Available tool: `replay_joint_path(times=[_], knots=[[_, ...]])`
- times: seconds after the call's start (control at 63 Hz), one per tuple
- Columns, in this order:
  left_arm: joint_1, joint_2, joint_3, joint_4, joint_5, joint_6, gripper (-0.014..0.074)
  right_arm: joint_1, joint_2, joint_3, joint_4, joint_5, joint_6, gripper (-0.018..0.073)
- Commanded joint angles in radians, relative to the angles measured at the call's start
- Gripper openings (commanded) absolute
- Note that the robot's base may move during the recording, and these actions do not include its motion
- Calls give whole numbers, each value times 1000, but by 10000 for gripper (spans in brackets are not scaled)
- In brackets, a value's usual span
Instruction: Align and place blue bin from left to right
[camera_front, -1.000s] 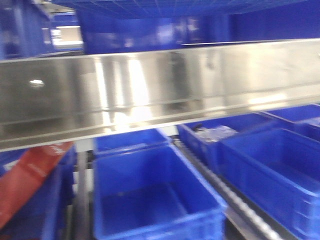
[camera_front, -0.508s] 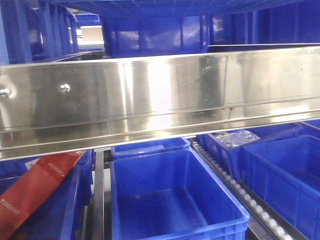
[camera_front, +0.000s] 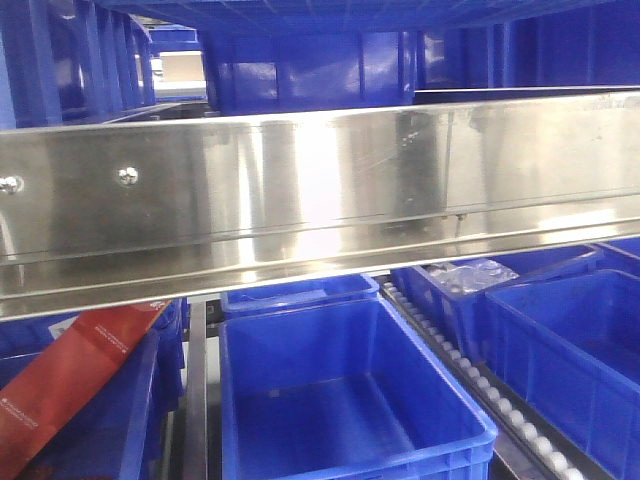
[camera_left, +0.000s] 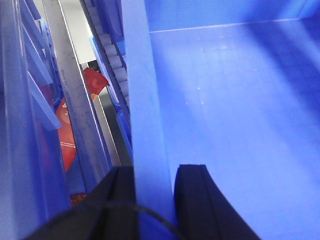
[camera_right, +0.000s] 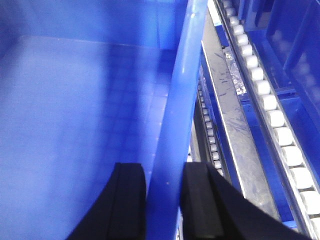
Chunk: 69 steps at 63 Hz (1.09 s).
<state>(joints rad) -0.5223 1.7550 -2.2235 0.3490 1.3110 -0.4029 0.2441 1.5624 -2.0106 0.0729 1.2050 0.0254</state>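
Observation:
The blue bin's inside fills part of both wrist views, bare and smooth. My left gripper (camera_left: 154, 200) is shut on the blue bin's left wall rim (camera_left: 142, 100), one black finger outside and one inside. My right gripper (camera_right: 164, 200) is shut on the opposite wall rim (camera_right: 182, 90) in the same way. In the front view a grid-ribbed blue underside (camera_front: 340, 10) runs along the top edge; neither gripper shows there.
A steel shelf beam (camera_front: 320, 190) crosses the front view. Below it sit an open blue bin (camera_front: 350, 400), another (camera_front: 570, 360) at right, and a red plastic bag at left. Roller tracks (camera_right: 265, 100) and a steel rail (camera_right: 235, 130) flank the held bin.
A second ago the front view was blurred and the beam tilted; the scene has since shifted right and levelled. Nothing has moved over the last half second.

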Motion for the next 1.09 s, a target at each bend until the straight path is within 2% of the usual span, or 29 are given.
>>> replay_joint_path(times=[0.0,0.682,0.793,0.936,1.079], knots=[[1,-25,-14,43,-90,9,-16,-3,-26,-20,-7,-76,-35,-78],[1,-25,-14,43,-90,9,-16,-3,-26,-20,2,-75,-35,-78],[1,-25,-14,21,-90,9,-16,-3,-21,-21,1,-105,-35,-78],[1,-23,-11,0,-90,-81,-16,-19,14,-23,-8,-155,-35,-78],[-1,-23,17,-13,-103,-116,-16,-51,62,-23,-8,-222,-35,-78]])
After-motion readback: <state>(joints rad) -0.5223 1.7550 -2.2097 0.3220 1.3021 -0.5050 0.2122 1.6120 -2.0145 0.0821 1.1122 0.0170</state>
